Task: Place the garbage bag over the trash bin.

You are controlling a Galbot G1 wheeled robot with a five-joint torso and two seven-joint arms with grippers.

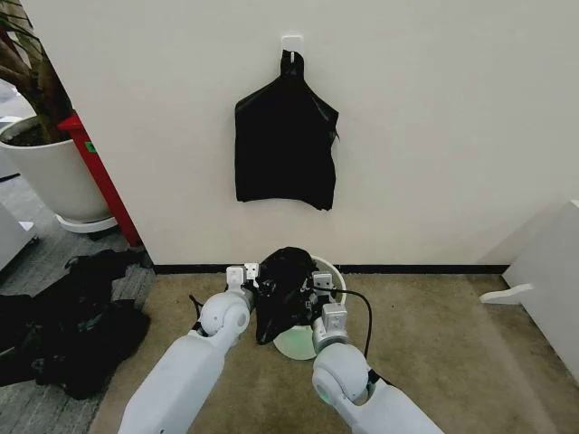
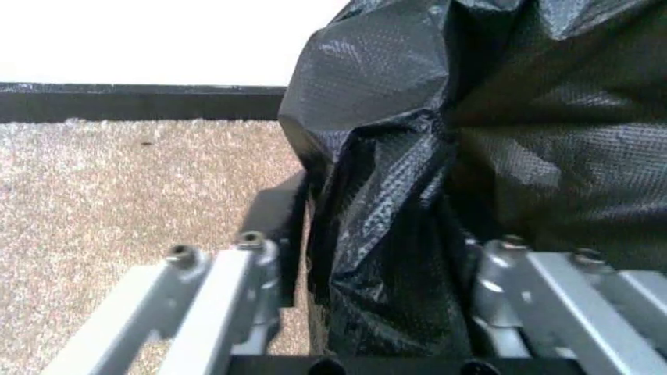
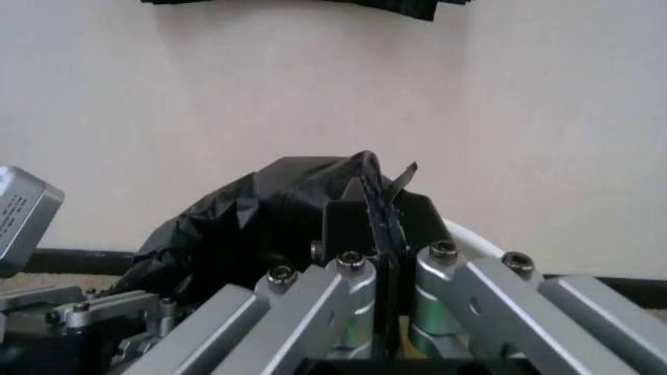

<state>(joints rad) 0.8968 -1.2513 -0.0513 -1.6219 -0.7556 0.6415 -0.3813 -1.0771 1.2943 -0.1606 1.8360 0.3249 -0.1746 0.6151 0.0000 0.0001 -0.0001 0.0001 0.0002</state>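
The cream trash bin (image 1: pixel 296 344) stands on the carpet by the wall, between my two arms. The glossy black garbage bag (image 1: pixel 282 287) is bunched over its top and hides most of the rim. My left gripper (image 1: pixel 248 277) is closing on the bag's left side, and a thick fold of the garbage bag (image 2: pixel 391 234) fills the gap between its fingers. My right gripper (image 1: pixel 322 286) is at the bin's right rim. In the right wrist view my right gripper (image 3: pixel 380 215) is shut on a thin edge of the garbage bag (image 3: pixel 261 211), with the bin's rim (image 3: pixel 471 236) just behind.
A flat black bundle (image 1: pixel 283 145) hangs from a wall hook above the bin. At the left lie a large black heap (image 1: pixel 72 321), a white plant pot (image 1: pixel 50 172) and a red panel (image 1: pixel 101 181). White furniture (image 1: pixel 552 271) stands at the right.
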